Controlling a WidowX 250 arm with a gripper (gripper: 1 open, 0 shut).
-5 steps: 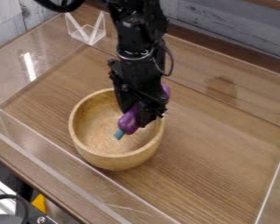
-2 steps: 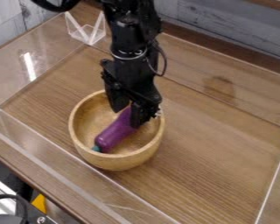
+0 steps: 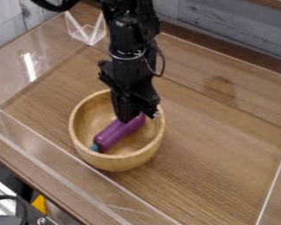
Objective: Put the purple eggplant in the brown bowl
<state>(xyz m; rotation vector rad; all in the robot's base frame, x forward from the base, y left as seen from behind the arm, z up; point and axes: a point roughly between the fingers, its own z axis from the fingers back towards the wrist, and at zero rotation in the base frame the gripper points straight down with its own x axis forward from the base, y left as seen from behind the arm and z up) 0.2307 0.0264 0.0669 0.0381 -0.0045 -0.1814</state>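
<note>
**Eggplant lies in the bowl, just below the closed gripper**

The gripper [image 3: 140, 112] points straight down over the brown bowl [image 3: 87, 141], its fingers pressed together and pinching nothing. The purple eggplant [image 3: 119, 132] lies inside the bowl, just below and to the lower left of the fingertips, its long axis slanting from the gripper toward the near-left rim. Whether the fingertips touch its upper end cannot be told.
</note>
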